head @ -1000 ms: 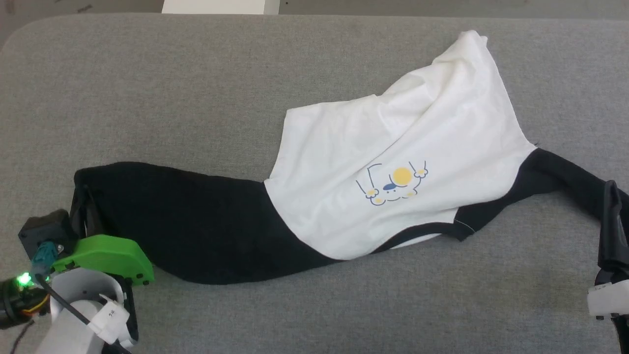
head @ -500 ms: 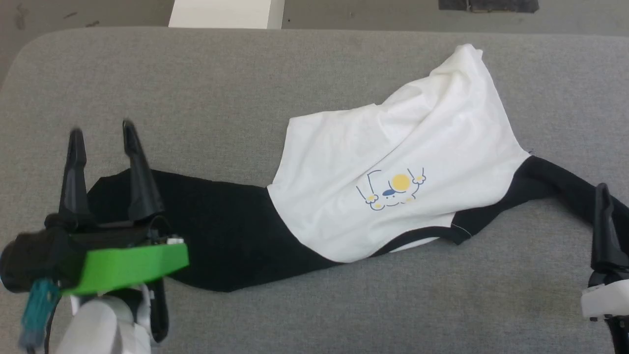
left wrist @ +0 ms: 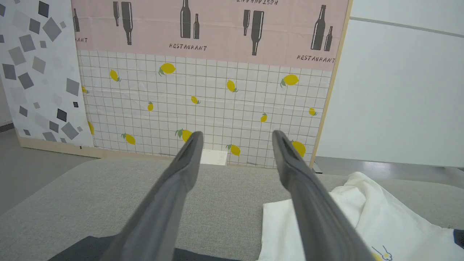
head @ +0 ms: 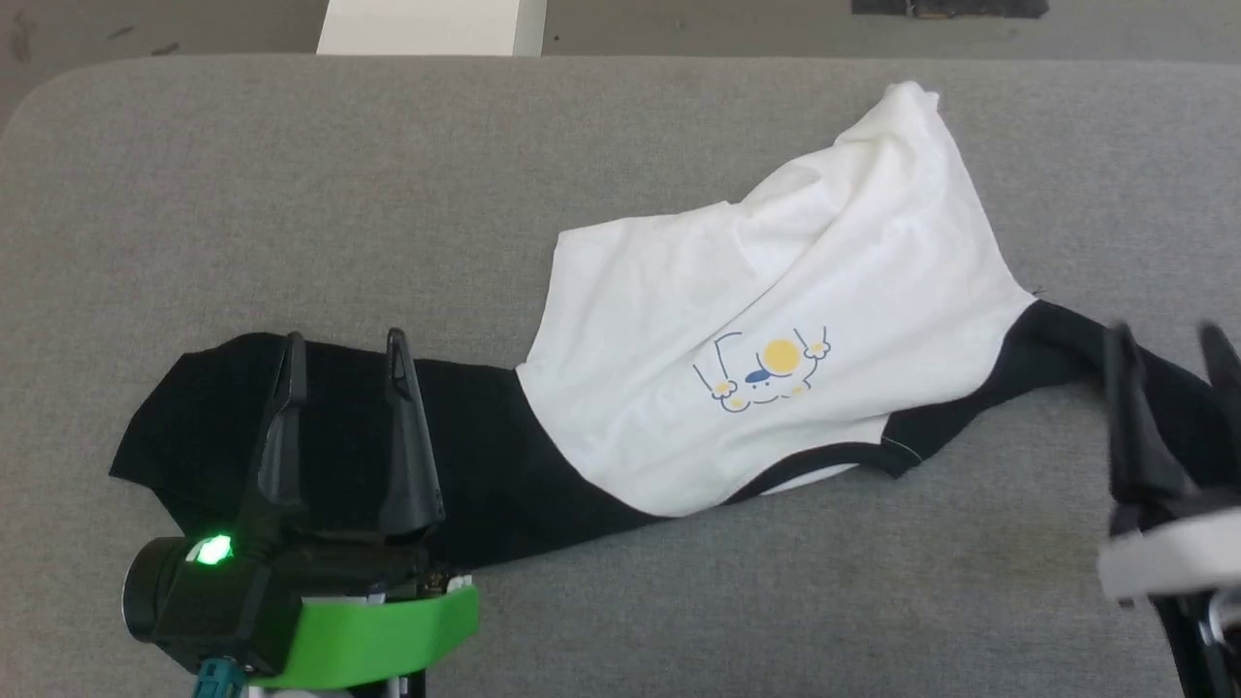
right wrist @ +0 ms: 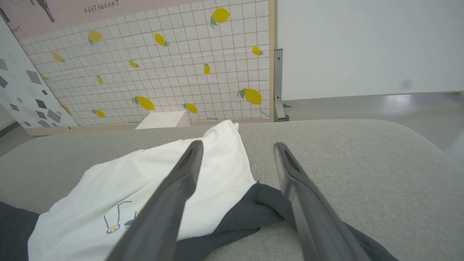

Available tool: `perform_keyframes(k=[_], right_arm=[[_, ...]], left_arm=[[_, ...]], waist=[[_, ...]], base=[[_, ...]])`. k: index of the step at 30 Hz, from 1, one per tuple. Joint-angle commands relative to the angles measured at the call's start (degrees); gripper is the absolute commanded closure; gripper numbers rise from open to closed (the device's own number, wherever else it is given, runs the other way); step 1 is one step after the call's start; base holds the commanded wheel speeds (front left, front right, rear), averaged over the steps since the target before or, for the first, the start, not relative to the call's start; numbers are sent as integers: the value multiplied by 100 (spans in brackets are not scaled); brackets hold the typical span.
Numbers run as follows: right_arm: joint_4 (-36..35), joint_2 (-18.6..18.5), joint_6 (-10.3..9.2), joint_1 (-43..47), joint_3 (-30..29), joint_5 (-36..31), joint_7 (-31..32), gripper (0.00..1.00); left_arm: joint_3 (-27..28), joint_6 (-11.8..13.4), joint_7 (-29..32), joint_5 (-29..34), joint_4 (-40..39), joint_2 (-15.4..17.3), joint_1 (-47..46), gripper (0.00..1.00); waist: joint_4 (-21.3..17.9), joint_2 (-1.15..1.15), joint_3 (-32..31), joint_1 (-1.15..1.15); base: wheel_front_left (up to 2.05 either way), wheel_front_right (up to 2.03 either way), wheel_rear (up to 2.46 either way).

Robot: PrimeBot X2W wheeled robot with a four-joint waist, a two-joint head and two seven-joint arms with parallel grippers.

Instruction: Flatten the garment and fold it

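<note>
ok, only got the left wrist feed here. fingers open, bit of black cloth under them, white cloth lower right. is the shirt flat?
Observer: No. In the head view the garment has its white body bunched in creases, not spread out.
Operator: sleeves?
Observer: The left sleeve and the right sleeve, both black, lie stretched out to opposite sides on the grey surface.
Operator: right arm?
Observer: The right gripper is open above the right sleeve. The right wrist view shows nothing pinched between its fingers.
</note>
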Motion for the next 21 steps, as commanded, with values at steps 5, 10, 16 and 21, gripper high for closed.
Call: perform_keyframes(k=[5,10,16,21], right_arm=[[26,-743,-8,-1305,707,375,1086,0],[544,-1457,-8,-2472,1535,823,1978,0],[1339,-2021,-8,-3779,2817,1338,2834,0],[2062,-2107,-8,-4586,3658,1577,3366,0]], left_arm=[[54,-275,-20,264,95,-215,-164,0],[22,-403,-20,356,202,-343,-262,0],[-12,-489,-20,447,280,-429,-375,0],[-96,-530,-20,547,282,-467,-466,0]], waist=[[117,0,365,0],[195,0,578,0],[300,0,777,0],[412,0,937,0]], base=[[0,0,0],[0,0,0],[0,0,0],[0,0,0]])
